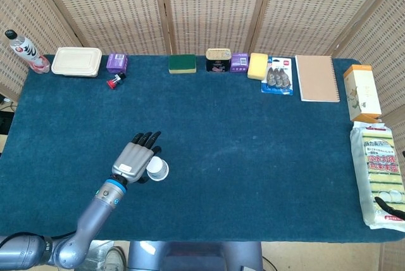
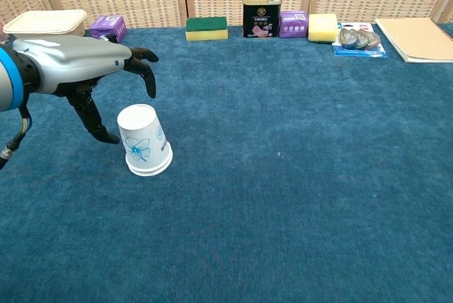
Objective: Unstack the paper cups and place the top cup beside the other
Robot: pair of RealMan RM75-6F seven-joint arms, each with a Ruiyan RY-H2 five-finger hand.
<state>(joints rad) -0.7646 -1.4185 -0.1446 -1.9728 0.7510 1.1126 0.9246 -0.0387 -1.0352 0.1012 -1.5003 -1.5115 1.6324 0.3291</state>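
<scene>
Chest view: left robot hand spread and empty, just beside the inverted paper cups at their 9 o'clock, above the surface. Risk: a clumsy closure tips the light stack or lifts both cups together.

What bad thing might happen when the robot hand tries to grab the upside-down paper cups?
1. The robot hand hangs open right beside the paper cups. Paper is light, so a bump from a finger might tip or slide the stack.
2. The cups sit tightly nested and look almost like one. The hand could lift both together instead of just the top one.
3. A hard squeeze might crush the thin paper.
</scene>
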